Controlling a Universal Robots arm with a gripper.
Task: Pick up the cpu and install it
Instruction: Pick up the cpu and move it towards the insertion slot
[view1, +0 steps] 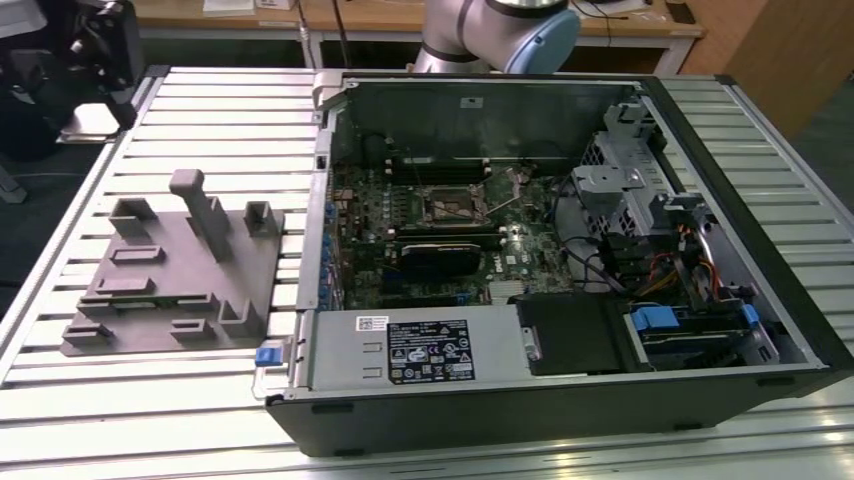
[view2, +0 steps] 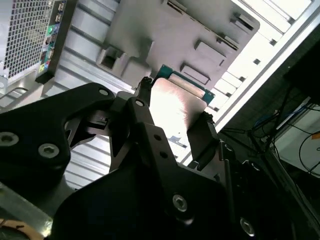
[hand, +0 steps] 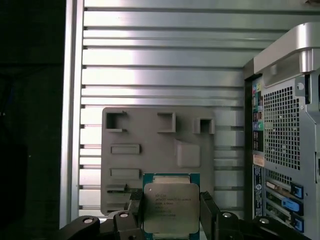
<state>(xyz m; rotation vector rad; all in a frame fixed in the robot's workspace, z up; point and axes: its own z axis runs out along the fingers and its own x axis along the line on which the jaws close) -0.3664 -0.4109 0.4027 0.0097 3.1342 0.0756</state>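
Cpu (hand: 171, 210) hangs clenched in the claw (hand: 170, 202), silver plate facing the first wrist view. One dark finger (hand: 207, 212) presses each of two opposite edges. In the second wrist view the chip (view2: 175, 110) shows as a bright slab with a green edge, again between the two fingers (view2: 200, 135). It appears to be lifted clear, held over the near edge of the grey tray (hand: 150, 135). That tray lies flat on the slatted bench (hand: 165, 60).

The hold is on thin edges alone, so I judge slipping the main risk. A jolt or a fast swing could tilt the cpu or drop it onto the tray's posts.

Just beside the tray stands the open computer case (hand: 285, 125). Its socket (view1: 447, 207) lies deep on the board in the exterior view, hemmed by cables and a drive cage. Reaching in could knock the claw against the case wall. A chip turned the wrong way, or lowered askew, would likely bend the socket's contacts. I cannot tell whether the socket frame is open; if it is closed, the chip would land on metal.
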